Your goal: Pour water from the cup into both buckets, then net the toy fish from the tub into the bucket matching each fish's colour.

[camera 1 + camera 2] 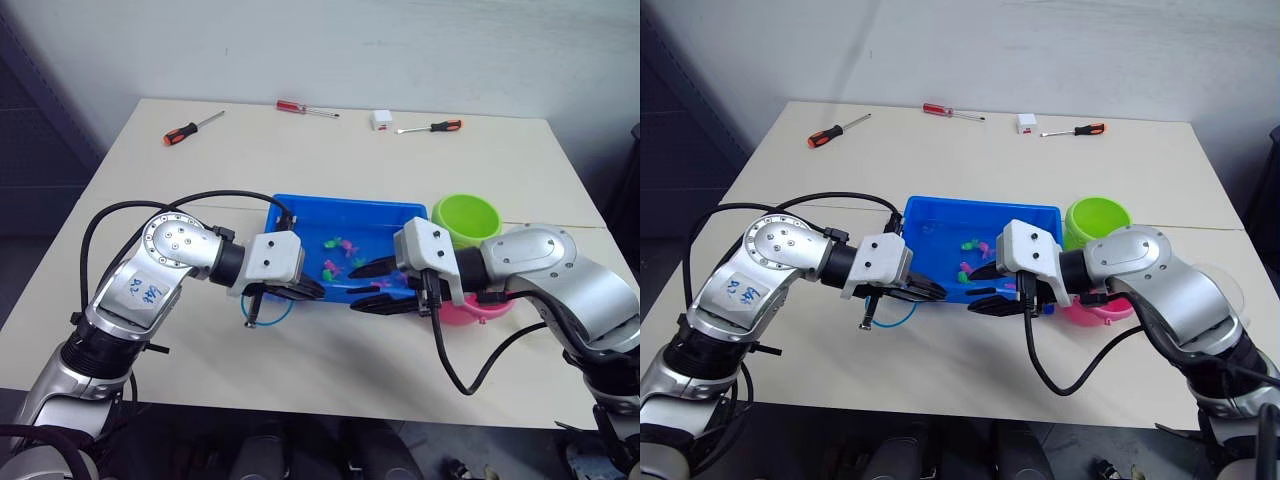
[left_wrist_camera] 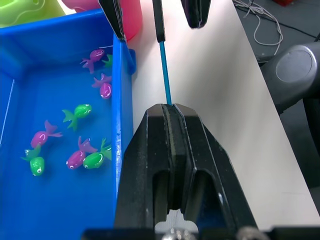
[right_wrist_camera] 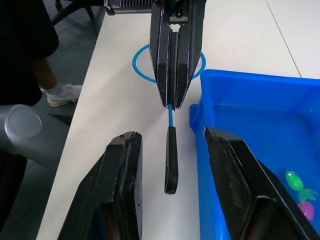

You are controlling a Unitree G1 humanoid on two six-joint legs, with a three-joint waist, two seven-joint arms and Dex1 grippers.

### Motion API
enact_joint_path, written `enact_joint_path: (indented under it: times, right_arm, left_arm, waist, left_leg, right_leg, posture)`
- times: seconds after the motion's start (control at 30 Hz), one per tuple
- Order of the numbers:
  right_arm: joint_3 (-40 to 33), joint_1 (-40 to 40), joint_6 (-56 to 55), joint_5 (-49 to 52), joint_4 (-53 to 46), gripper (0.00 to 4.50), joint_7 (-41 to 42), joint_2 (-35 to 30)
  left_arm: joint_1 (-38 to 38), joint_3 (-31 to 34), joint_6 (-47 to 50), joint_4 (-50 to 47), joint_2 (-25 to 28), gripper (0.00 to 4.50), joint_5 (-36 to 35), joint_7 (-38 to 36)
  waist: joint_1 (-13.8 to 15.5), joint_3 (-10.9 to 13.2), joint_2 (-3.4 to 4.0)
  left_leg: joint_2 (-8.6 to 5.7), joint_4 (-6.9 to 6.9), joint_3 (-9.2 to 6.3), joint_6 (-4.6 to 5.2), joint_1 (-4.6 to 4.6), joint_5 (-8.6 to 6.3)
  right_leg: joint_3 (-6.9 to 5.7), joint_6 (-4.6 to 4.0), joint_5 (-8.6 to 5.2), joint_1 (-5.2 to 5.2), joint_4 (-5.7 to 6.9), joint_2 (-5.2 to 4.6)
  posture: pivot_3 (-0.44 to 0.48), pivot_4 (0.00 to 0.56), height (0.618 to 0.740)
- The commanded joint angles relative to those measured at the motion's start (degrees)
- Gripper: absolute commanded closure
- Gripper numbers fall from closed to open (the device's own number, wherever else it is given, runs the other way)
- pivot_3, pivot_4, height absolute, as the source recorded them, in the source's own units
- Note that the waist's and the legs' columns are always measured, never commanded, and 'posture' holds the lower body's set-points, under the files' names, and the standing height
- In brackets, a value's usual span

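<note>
My left gripper (image 1: 300, 290) is shut on the net's thin blue stem (image 2: 165, 75), just off the tub's front left corner. The net's light blue hoop (image 1: 272, 312) is held up over the table by the gripper. The net's dark handle (image 3: 171, 160) points toward my right gripper (image 1: 375, 285), which is open with a finger on either side of the handle, not touching it. Several green and pink toy fish (image 2: 80, 112) lie in the blue tub (image 1: 300, 205). The green bucket (image 1: 466, 218) stands at the tub's right end, and the pink bucket (image 1: 470, 312) is partly hidden behind my right arm. The cup is partly hidden behind my right arm.
Three screwdrivers (image 1: 192, 127) (image 1: 305, 108) (image 1: 432, 127) and a small white block (image 1: 381, 120) lie along the table's far edge. A person's dark trouser leg and white shoe (image 3: 57, 92) show on the floor beside the table's front edge.
</note>
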Motion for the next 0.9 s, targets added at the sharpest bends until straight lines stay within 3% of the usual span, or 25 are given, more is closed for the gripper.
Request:
enact_joint_path:
  times: [0.03,0.13,0.57,0.63,0.7,0.73,0.9]
  right_arm:
    - [0.0,-0.6,-1.3,-1.4,-0.8,3.05,0.6,0.1]
    - [-0.1,-0.4,-2.3,-2.0,-0.7,4.48,1.0,0.5]
    - [-1.7,0.2,-2.0,-1.1,-2.1,4.48,1.6,0.8]
    - [-2.4,0.3,-1.9,-0.9,-2.3,4.48,1.8,0.5]
    - [-5.4,-0.5,-2.2,-1.5,-1.0,4.50,1.9,-1.8]
    - [-7.2,-1.1,-2.7,-2.1,0.2,4.50,2.2,-3.4]
    - [-11.6,-4.5,-9.4,-7.4,9.0,4.50,4.2,-10.1]
  left_arm:
    - [-1.2,0.3,-0.3,-0.6,-0.3,4.50,-0.1,-0.2]
    - [-1.5,0.2,-0.4,-0.4,-0.5,4.50,0.4,0.1]
    - [-1.7,0.6,1.2,0.3,-0.9,4.50,0.2,0.3]
    - [-1.6,2.3,4.3,1.1,-1.4,4.50,-2.4,0.4]
    - [-0.9,10.6,11.7,2.5,-3.1,3.40,-12.1,1.6]
    - [-0.5,14.5,14.3,3.2,-3.9,3.21,-15.5,3.0]
    - [4.2,22.0,17.6,2.1,-1.3,1.38,-20.3,3.7]
  waist:
    - [0.0,0.0,0.00]
    - [0.0,0.0,0.00]
    - [0.0,0.0,0.00]
    - [0.0,0.0,0.00]
    - [0.0,0.0,0.00]
    - [0.0,0.0,0.00]
    - [-0.2,0.0,0.02]
  left_leg:
    - [0.00,0.00,0.00,0.00,0.00,0.00]
    - [0.00,0.01,0.00,0.00,0.00,0.00]
    - [0.00,0.01,0.00,-0.01,0.00,0.00]
    - [0.00,0.01,0.00,-0.01,0.01,0.00]
    - [0.00,0.01,0.00,-0.01,0.00,0.00]
    - [0.00,0.01,0.00,-0.01,0.01,0.00]
    - [0.00,0.06,-0.01,-0.01,0.00,0.00]
  right_leg:
    - [0.00,0.00,0.00,0.00,0.00,0.00]
    - [0.00,0.00,0.00,0.00,0.01,0.00]
    - [0.00,0.00,0.00,0.00,0.06,0.00]
    - [0.00,0.00,0.00,0.00,0.06,0.00]
    - [0.00,0.00,0.00,0.00,0.08,0.00]
    - [0.00,0.00,0.00,0.00,0.13,0.00]
    - [-0.03,0.00,0.00,-0.01,0.07,-0.01]
  posture:
    - [0.000,0.150,0.740]
    - [0.000,0.150,0.740]
    - [0.000,0.150,0.740]
    - [0.000,0.150,0.740]
    - [0.000,0.150,0.740]
    - [0.000,0.150,0.740]
    - [0.000,0.150,0.740]
